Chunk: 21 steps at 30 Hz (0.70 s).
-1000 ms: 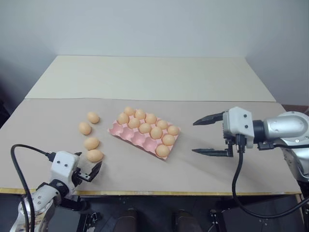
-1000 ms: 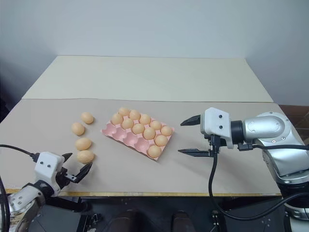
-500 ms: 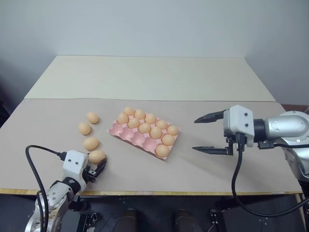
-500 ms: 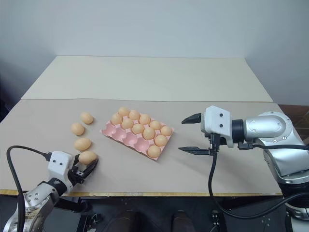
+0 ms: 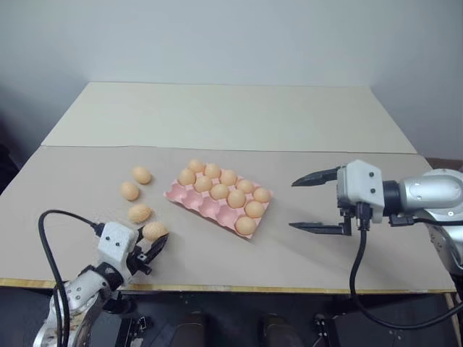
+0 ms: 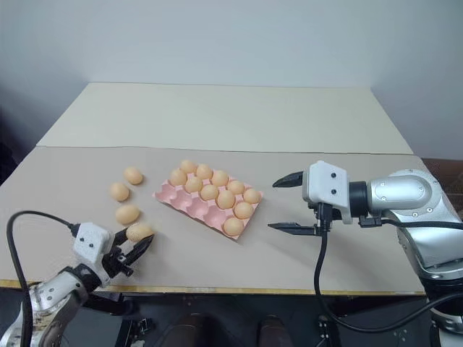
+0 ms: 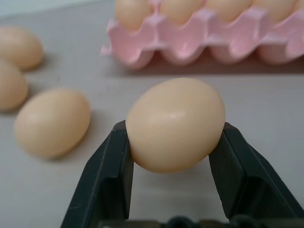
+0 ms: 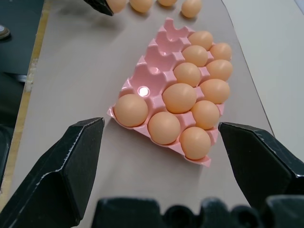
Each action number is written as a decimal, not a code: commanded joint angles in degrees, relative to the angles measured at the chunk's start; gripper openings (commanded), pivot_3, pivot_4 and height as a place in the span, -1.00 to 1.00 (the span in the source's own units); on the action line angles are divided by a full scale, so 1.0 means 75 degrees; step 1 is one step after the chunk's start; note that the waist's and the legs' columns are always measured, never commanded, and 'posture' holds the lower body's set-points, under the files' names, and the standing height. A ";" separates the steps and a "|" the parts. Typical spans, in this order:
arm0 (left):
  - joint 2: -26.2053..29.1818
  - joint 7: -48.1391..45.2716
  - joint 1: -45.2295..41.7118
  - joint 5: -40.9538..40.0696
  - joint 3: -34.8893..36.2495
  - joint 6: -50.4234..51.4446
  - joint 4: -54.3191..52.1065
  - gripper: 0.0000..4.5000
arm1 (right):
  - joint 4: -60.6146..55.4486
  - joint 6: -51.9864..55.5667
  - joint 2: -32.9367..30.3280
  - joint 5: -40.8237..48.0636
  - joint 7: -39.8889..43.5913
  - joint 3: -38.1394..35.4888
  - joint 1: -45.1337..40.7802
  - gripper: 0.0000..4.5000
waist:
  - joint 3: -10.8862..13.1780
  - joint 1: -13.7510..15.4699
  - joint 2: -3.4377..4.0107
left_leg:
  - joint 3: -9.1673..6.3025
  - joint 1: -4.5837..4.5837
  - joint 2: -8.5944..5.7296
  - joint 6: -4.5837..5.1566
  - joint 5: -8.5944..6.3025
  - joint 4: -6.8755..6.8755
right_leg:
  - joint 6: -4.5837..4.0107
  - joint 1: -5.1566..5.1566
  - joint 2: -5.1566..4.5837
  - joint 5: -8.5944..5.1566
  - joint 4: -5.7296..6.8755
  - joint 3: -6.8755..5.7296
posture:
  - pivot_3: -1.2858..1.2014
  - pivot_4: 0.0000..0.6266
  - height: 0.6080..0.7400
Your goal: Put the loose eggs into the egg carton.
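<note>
Your left end effector [image 7: 175, 142] is clamped on one of the loose eggs [image 7: 175, 124], just beside three others [image 5: 139, 212] on the desk [image 5: 217, 116]. The egg carton [image 5: 205, 207] holds eleven eggs with four near wells empty, so all four placements remain. Your right end effector [image 5: 316, 202] hangs wide open and empty beside the carton.

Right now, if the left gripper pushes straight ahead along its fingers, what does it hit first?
Likely the egg carton: the left gripper, shut on an egg, faces the carton's near row of empty wells across bare table. Depth is unclear.
</note>
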 commanded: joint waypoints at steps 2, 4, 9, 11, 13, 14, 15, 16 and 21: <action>0.0122 -0.0315 -0.0836 -0.0317 -0.0327 -0.0200 -0.0105 -0.10 | -0.0537 0.0132 0.0000 0.0157 -0.0372 -0.0304 0.0047 1.00 | -0.0001 0.0026 0.0000 | 0.0000 0.0000 -0.0003 0.0000 0.0000 0.0003 | 0.0003 0.0001 0.0004 0.0002 0.0000 0.0000 | 0.03 -0.52 1.00; 0.0167 -0.0831 -0.1644 -0.0105 -0.0886 -0.0694 0.0530 -0.10 | -0.0887 0.0269 0.0105 0.0208 -0.0698 -0.0354 0.0221 1.00 | -0.0001 0.0034 0.0000 | 0.0001 -0.0002 -0.0010 0.0000 0.0000 0.0003 | 0.0004 0.0001 0.0006 0.0003 -0.0003 0.0001 | 0.03 -0.52 1.00; 0.0019 -0.1454 -0.3135 0.0418 -0.1860 -0.1680 0.2138 -0.10 | -0.1674 0.0646 0.0356 0.0242 -0.1471 -0.0426 0.0667 1.00 | -0.0002 0.0052 -0.0002 | -0.0001 -0.0006 -0.0019 0.0001 0.0001 0.0007 | 0.0006 0.0002 0.0010 0.0003 -0.0001 -0.0006 | 0.03 -0.52 1.00; -0.0100 -0.1610 -0.3616 0.0392 -0.2033 -0.1861 0.2586 -0.10 | -0.1974 0.0784 0.0388 0.0223 -0.1741 -0.0530 0.0913 1.00 | -0.0002 0.0033 -0.0002 | -0.0001 -0.0014 -0.0020 0.0002 0.0000 0.0007 | 0.0009 -0.0003 0.0010 0.0005 -0.0006 -0.0004 | 0.03 -0.52 1.00; -0.0209 -0.1738 -0.3990 0.0337 -0.2146 -0.1946 0.2906 -0.10 | -0.2219 0.0924 0.0387 0.0262 -0.1956 -0.0680 0.1155 1.00 | -0.0002 0.0037 -0.0002 | -0.0001 -0.0014 -0.0020 0.0004 -0.0002 0.0007 | 0.0010 -0.0005 0.0011 0.0005 -0.0006 -0.0004 | 0.03 -0.52 1.00; -0.0233 -0.1852 -0.4125 0.0285 -0.2180 -0.1966 0.3038 -0.10 | -0.2324 0.0975 0.0384 0.0260 -0.2052 -0.0730 0.1249 1.00 | -0.0002 0.0041 -0.0002 | -0.0005 -0.0017 -0.0019 0.0004 -0.0001 0.0008 | 0.0010 -0.0006 0.0012 0.0005 -0.0006 -0.0009 | 0.03 -0.52 1.00; -0.0231 -0.2012 -0.4230 0.0215 -0.2217 -0.1975 0.3144 -0.10 | -0.2418 0.1022 0.0386 0.0262 -0.2142 -0.0793 0.1337 1.00 | -0.0002 0.0030 -0.0002 | -0.0005 -0.0017 -0.0019 0.0004 -0.0001 0.0008 | 0.0010 -0.0006 0.0013 0.0005 -0.0005 -0.0008 | 0.03 -0.52 1.00; -0.0202 -0.2160 -0.4303 0.0215 -0.2266 -0.2024 0.3246 -0.10 | -0.2493 0.1072 0.0392 0.0268 -0.2225 -0.0837 0.1394 1.00 | -0.0002 0.0027 -0.0002 | -0.0003 -0.0014 -0.0019 0.0004 -0.0001 0.0008 | 0.0011 -0.0006 0.0013 0.0006 -0.0004 -0.0005 | 0.03 -0.52 1.00; -0.0075 -0.2910 -0.4436 0.0129 -0.2466 -0.2196 0.3514 -0.10 | -0.2767 0.1227 0.0418 0.0235 -0.2584 -0.0930 0.1590 1.00 | -0.0002 0.0012 -0.0002 | -0.0003 -0.0010 -0.0018 0.0004 -0.0001 0.0009 | 0.0012 -0.0002 0.0016 0.0006 -0.0003 -0.0004 | 0.03 -0.52 1.00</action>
